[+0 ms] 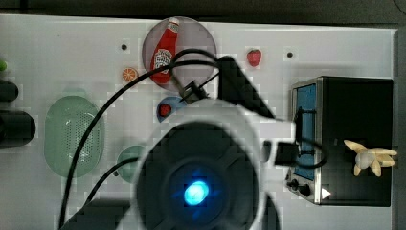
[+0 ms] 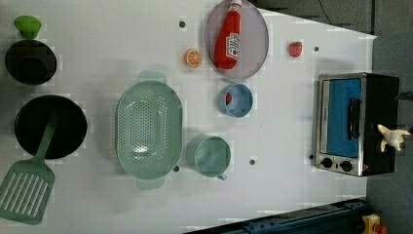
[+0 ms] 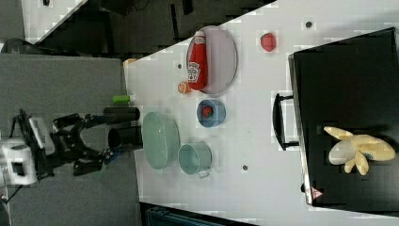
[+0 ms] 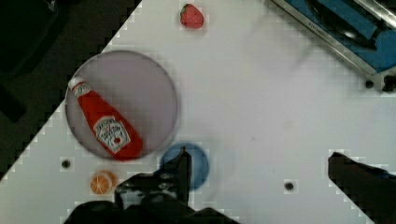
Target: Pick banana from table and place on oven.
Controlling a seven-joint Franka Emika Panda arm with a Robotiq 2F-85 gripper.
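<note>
Banana resting on oven top

I see the banana (image 3: pixel 358 149) lying on the oven (image 3: pixel 348 75). My gripper (image 4: pixel 254 175) hangs wide open and empty above the table (image 2: pixel 282 122). Ketchup bottle (image 2: pixel 229 36) lies on its plate (image 2: pixel 255 41); the arm hides the blue bowl (image 1: pixel 168 103) partly in the top view.

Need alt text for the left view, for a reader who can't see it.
A pale banana lies on the black top of a toaster oven at the left view's right. On the white table: a ketchup bottle on a plate, a green colander and a mug.
</note>
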